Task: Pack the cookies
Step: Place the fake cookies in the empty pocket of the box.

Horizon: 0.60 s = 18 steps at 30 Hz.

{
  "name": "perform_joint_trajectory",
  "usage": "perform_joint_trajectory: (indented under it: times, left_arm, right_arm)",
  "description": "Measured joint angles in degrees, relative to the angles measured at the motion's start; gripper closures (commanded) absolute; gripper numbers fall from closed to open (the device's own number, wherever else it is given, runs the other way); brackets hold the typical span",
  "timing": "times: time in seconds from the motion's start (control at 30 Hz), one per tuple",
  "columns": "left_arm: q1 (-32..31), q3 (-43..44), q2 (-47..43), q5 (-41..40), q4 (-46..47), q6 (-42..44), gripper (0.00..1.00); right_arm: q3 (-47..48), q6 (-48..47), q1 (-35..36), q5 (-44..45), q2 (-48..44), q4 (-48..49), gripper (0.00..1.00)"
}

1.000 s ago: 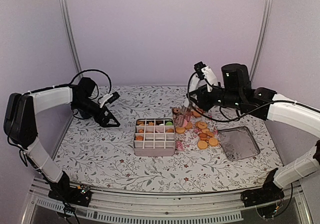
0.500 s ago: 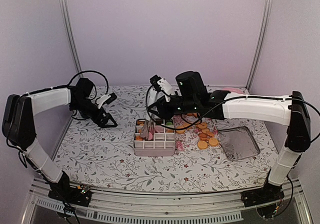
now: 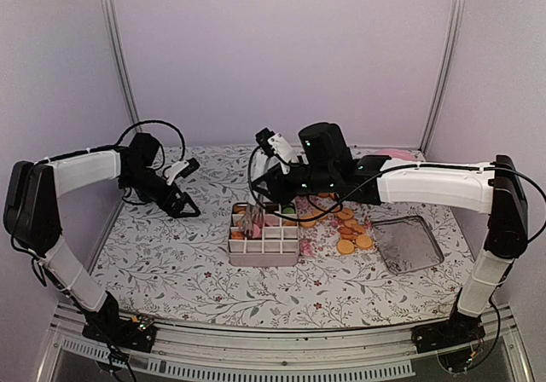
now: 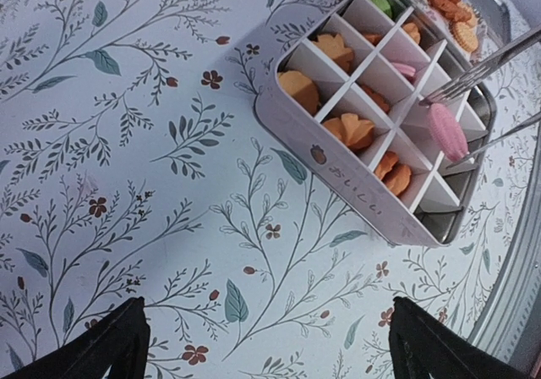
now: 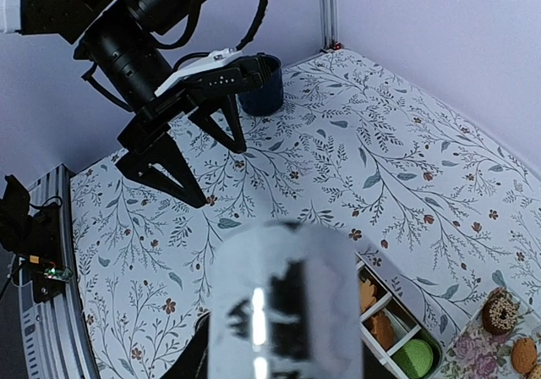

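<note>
Right gripper (image 3: 266,182) clenching metal tongs (image 4: 490,61), I should centre the pink round cookie (image 4: 445,131) over the white divided box (image 4: 338,176)'s empty cell; left gripper (image 4: 266,345) released.

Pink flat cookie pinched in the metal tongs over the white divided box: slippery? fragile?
Probably light: the thin metal tongs carry the pink flat cookie without visible sag. Likely slip-prone, held only by two narrow tips. Possibly brittle, being a thin disc.

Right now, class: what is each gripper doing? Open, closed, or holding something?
Left gripper: open, holding nothing.
Right gripper: closed on metal tongs, which pinch a pink cookie over the divided box.
</note>
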Motion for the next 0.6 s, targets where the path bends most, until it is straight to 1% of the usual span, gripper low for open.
perform_joint_trajectory:
  times: [0.2,0.6]
  left_arm:
    - [0.0,0.0,0.0,0.3,0.0,0.0,0.01]
    - [0.0,0.0,0.0,1.0,0.0,0.0,0.01]
  right_arm:
    - [0.0,-0.6,0.0,0.3,0.0,0.1,0.59]
    - [0.0,-1.1,-0.1,2.3,-0.1,0.0,0.61]
